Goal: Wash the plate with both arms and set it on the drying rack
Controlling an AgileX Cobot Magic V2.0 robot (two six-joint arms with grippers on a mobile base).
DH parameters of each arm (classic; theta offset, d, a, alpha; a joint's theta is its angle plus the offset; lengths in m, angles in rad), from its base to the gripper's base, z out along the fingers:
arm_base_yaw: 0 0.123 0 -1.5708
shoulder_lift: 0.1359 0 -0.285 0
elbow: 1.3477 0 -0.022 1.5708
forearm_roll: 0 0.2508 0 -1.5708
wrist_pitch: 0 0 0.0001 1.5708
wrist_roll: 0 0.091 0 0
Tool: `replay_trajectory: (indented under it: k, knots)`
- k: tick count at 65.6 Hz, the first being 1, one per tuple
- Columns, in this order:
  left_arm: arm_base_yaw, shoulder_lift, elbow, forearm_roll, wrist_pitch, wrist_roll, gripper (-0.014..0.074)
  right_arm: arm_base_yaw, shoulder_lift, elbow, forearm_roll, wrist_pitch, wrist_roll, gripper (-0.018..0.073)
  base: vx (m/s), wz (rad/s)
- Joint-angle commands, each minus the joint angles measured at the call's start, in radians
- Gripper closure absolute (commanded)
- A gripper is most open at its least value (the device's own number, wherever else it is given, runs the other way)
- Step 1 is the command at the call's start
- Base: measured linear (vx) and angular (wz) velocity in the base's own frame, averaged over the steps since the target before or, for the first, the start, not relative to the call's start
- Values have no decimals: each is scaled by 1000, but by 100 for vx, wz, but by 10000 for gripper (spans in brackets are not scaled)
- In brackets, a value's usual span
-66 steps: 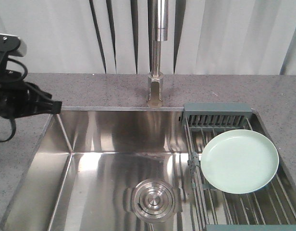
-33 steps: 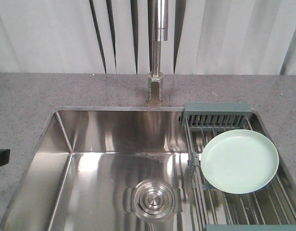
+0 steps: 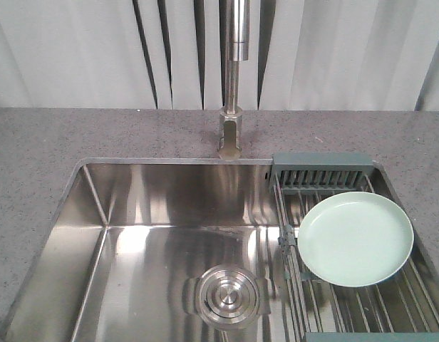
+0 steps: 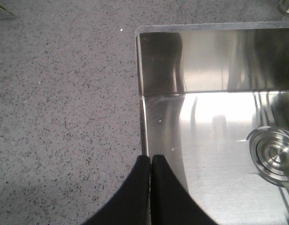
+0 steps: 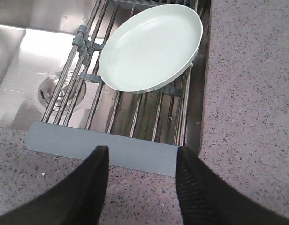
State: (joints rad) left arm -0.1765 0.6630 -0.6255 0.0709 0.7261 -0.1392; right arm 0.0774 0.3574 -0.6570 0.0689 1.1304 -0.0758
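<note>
One plate (image 3: pixel 355 239) is what we see first in the front view: it lies flat on the rods of the rack (image 3: pixel 319 177), which sits over the right end of the sink (image 3: pixel 169 235). The plate is just in front of the slotted compartment at the rack's far end and does not touch it. We see the faucet (image 3: pixel 231 85) on the counter (image 3: pixel 55 135) behind the sink's far edge, and the drain (image 3: pixel 227 296) in the basin near its front edge. No arm shows in this view.

From the left wrist we see the left gripper (image 4: pixel 150 161) with its two black fingers pressed together, holding nothing. It hangs over the left rim of the sink, toward the near left corner.

From the right wrist we see the right gripper (image 5: pixel 140 161) with its fingers wide apart and nothing between them. It is above the counter at the near edge of the rack's frame. The plate (image 5: pixel 151 47) rests on the rods beyond, apart from the fingers.
</note>
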Motion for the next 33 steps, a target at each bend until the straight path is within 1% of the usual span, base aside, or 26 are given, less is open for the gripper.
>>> replay_trajectory:
  k: [1,33]
  knots:
    - [3,-6,-18,3,-49,-9,603,0,10,-23,-5,-58,-3,230,0,0]
    - [3,-6,-19,2,-46,-9,603,0,10,-23,-5,-58,-3,230,0,0]
